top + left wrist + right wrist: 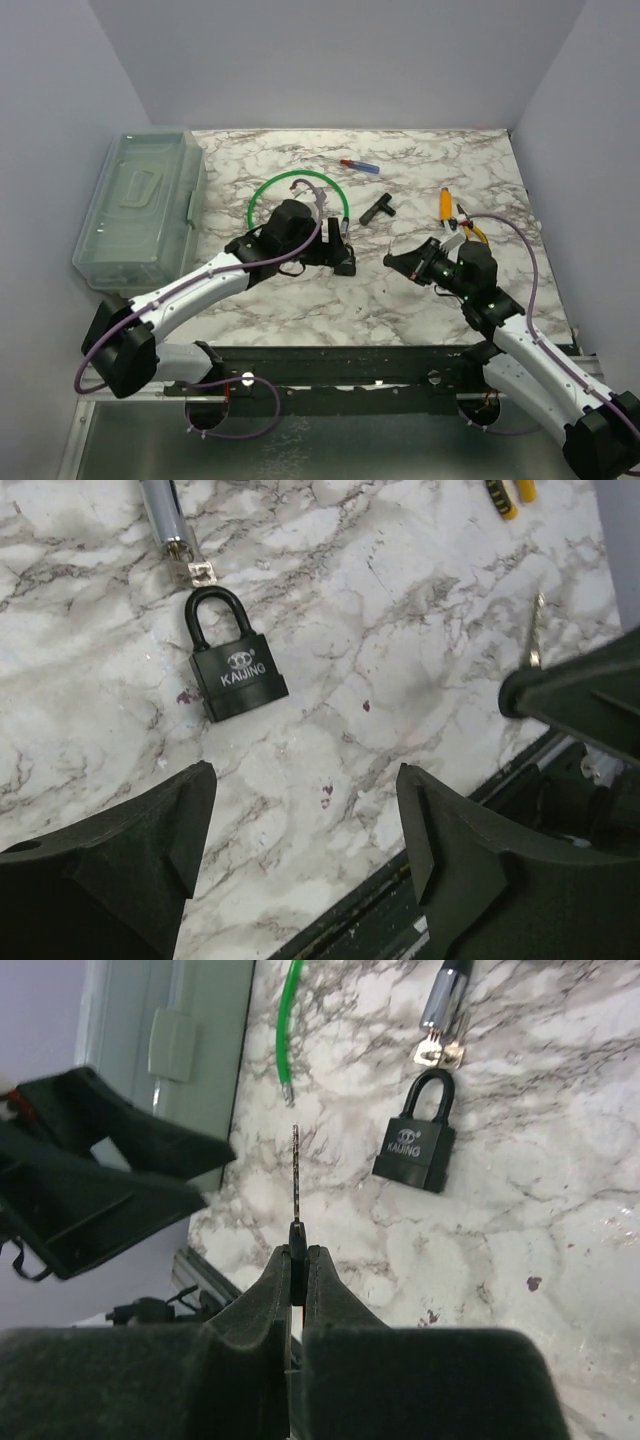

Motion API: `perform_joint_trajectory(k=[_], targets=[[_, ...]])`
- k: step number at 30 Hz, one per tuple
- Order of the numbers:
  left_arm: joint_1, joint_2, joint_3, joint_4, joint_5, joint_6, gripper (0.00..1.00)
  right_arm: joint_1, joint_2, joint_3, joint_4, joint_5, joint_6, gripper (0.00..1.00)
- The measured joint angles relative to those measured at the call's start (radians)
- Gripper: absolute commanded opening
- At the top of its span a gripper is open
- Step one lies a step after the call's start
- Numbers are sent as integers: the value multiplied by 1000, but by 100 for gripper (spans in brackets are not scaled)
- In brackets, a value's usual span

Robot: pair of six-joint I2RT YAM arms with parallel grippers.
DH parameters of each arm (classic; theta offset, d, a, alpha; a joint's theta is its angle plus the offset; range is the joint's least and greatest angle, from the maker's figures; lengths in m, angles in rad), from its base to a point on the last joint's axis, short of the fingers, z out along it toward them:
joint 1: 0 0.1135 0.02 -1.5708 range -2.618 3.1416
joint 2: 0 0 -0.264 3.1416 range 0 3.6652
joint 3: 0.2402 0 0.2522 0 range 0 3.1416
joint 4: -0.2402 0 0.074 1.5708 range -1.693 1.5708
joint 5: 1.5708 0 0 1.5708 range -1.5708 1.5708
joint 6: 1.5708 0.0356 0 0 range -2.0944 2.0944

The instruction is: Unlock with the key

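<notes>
Left wrist view looks down on a black padlock (237, 670) lying flat on the marble-patterned counter (420, 590). Its shackle is closed and points toward the top of the view, and its body is printed KAIJING in pale capitals under a small round emblem. The left fingers (190, 815) stand wide apart with nothing between them, on the near side of the padlock and clear of it. Just beside the shackle lie small silver spare keys (200, 573), at the end of a shiny metal cylinder (163, 515). In the right wrist view the right fingers (316, 1272) are pressed together on the key (296, 1175). Its thin blade sticks forward edge-on, and its tip is apart from the padlock (415, 1145) and to its left. The same KAIJING print reads there, smaller. A green cable (290, 1020) runs beyond and left of the padlock. From the top external view the padlock is hard to pick out beside the left arm. Farther back and to its right lie a red-and-blue tool (360, 166), a black T-shaped tool (377, 209) and an orange-handled tool (445, 203). A clear lidded box (140, 205) sits well to its left. No other writing can be read.
</notes>
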Motion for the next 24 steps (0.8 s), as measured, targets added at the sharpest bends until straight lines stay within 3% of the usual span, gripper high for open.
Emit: perform_joint_trajectory(k=[10,24], targets=[[-71,311,192,-71,-217,41,82,-6,-142,0,-129,-78,-23,0],[-112,578,364,-133,-252,116,82,-8,-282,32,-334,-26,-55,0]])
